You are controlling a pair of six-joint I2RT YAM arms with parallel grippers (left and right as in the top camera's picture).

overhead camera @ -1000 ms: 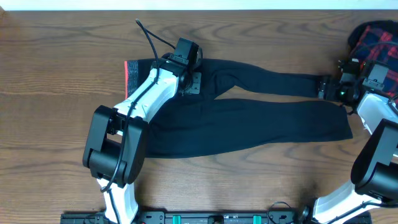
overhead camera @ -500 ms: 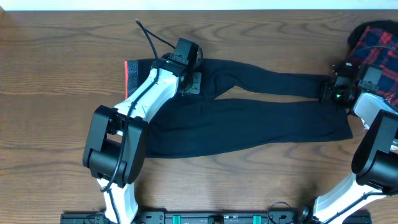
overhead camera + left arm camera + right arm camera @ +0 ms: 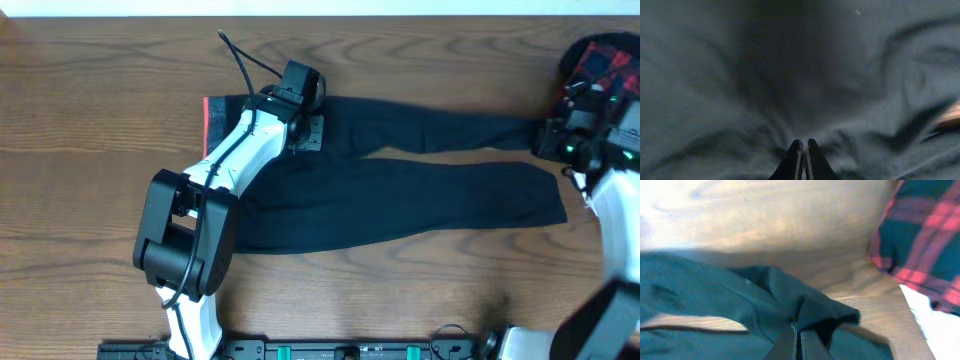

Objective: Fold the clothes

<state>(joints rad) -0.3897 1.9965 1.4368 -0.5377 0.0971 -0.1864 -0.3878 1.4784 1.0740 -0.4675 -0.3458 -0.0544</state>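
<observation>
landmark: red-edged waistband (image 3: 212,125) of the trousers (image 3: 300,215); every place below reckoned from it.
trousers: spread flat on the table (image 3: 90,210), both legs running away from the waistband side by side; taut leg (image 3: 440,130) narrow and drawn straight, slack leg (image 3: 460,195) broad and loose.
left gripper (image 3: 803,149): fingers together, pinched into black cloth just beside the waistband, at the top of the taut leg; creases running in to the tips, so judged clamped on a fold. Number of layers caught: cannot tell.
right gripper (image 3: 796,332): fingers together on the cuff (image 3: 840,312) of the taut leg, at the end farthest from the waistband; cloth bunched and raised off the wood around the tips.
plaid garment (image 3: 927,230): beyond the leg ends, farther still from the waistband; near the held cuff, apparently not touching it.
step in hand (judged): taut leg stretched between the two grips, its cuff being lifted and drawn slightly away from the waistband.
risk, slip: only a small bite of cuff held; more tension likely to pull it free.
risk, lone leg: slack leg held by nothing; likely left behind, giving a skewed fold.
risk, anchor: a hard pull away from the waistband could drag the whole garment and ruck it under the left pinch.
risk, snag: any swing farther from the waistband could catch the plaid garment.
</observation>
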